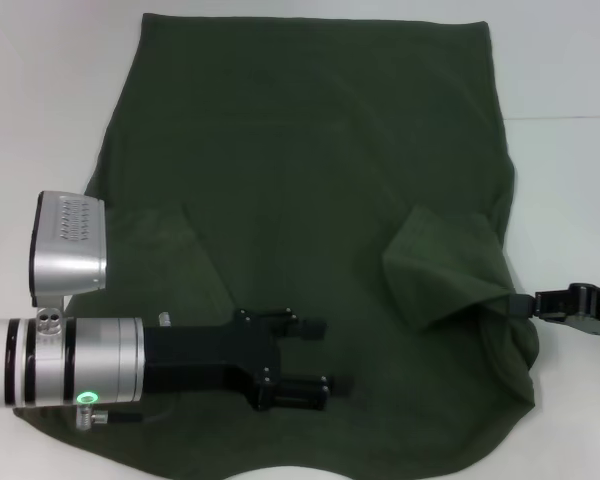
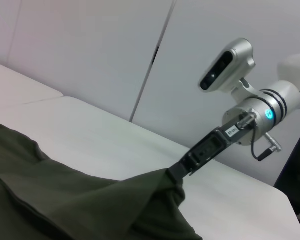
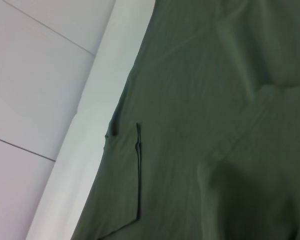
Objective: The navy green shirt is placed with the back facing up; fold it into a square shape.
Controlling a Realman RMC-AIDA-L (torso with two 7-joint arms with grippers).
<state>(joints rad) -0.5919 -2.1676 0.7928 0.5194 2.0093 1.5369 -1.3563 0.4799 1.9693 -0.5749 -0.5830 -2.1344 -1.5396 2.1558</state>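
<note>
Across the white table [image 1: 570, 60] the navy green shirt [image 1: 300, 150] lies spread flat with its plain side up, covering most of the surface in the head view and reaching almost to the near edge. Both sleeves are already folded inward over the body: one shows as a flap on the robot's left [image 1: 165, 265], the other as a raised, tent-like fold on the robot's right [image 1: 440, 270]. At that right side the right gripper [image 1: 520, 303] sits low at the shirt's edge with its fingers closed on a pinch of fabric, and the cloth there is drawn up into a peak (the left wrist view shows the same thing from across the table, the black fingers [image 2: 176, 170] clamped on a bunched corner lifted off the surface). The left gripper [image 1: 320, 355] hovers over the near left part of the shirt, its two black fingers spread apart and holding nothing, one finger [image 1: 305, 326] farther from the robot than the other. The right wrist view shows only olive fabric, a hemmed sleeve edge [image 3: 138, 165] lying on the body, and a strip of table beside it.
</note>
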